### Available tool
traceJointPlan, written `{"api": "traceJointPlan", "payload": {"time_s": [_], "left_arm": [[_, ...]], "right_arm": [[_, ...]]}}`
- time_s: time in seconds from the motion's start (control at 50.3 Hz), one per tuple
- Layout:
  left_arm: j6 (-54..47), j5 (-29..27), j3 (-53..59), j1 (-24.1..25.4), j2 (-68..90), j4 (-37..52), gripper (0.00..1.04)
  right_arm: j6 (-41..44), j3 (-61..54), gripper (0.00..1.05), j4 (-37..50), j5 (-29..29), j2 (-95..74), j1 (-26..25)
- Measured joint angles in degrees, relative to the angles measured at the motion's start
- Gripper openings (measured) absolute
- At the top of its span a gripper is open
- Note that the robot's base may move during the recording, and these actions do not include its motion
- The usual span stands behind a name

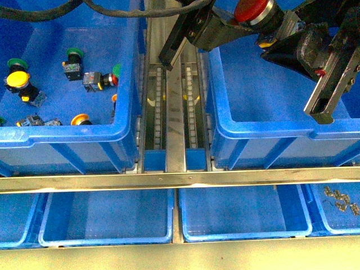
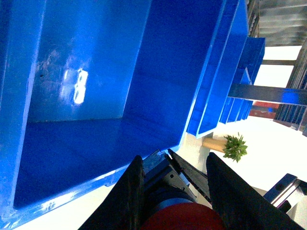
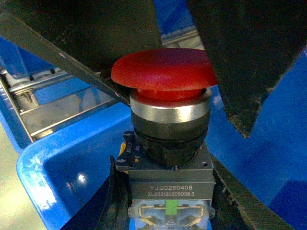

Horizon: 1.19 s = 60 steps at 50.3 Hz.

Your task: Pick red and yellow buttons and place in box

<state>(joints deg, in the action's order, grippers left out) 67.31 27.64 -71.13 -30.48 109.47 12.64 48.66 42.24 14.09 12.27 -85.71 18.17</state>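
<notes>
the left pincer is clamped on a red button, its fingers pressed to either side of the round cap, cap toward the wrist and grey switch body pointing outward. right against it from the opposite side is the right pincer; its fingers flank the switch body, but i cannot tell whether they press it or only stand beside it.

directly beneath both pincers is the box, a deep blue bin; what i can see of its floor is bare. the button hangs in the air above it, touching nothing but the pincers.

further out on the left pincer's own side runs a metal track, and beyond that the other bin, where a yellow button lies among green-capped switches.

i judge this as the carry finished and the release, or a hand-over, at hand. the next move calls for one clean opening over the box, with the second pincer either gripping firmly first or backing clear, so the button does not snag or tip out over the rim.
</notes>
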Motion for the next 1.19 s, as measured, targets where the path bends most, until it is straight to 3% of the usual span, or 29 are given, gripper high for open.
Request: {"api": "traceJointPlan", "payload": {"time_s": [0.199,0.417,0.596,0.894,1.192], "left_arm": [[-2.73,-0.81,-0.61,0.0,0.04,-0.83,0.34],[-3.82,-0.59,-3.65,0.87,0.61,1.68,0.76],[-2.93,-0.66,-3.74,1.07,0.76,2.8,0.99],[-11.89,-0.48,10.27,7.04,-11.37,2.86,0.97],[-33.75,0.09,32.89,21.92,-31.56,-8.13,0.97]], "right_arm": [[-0.26,0.0,0.34,-0.33,0.13,0.0,-0.09],[-0.48,-0.68,0.34,-0.7,0.63,0.02,-0.07],[-0.55,-1.27,0.34,-0.96,0.7,0.04,0.2],[-1.09,-3.15,0.34,-0.85,0.61,1.62,-3.17],[-5.55,-7.41,0.34,2.97,1.01,5.14,-9.84]]}}
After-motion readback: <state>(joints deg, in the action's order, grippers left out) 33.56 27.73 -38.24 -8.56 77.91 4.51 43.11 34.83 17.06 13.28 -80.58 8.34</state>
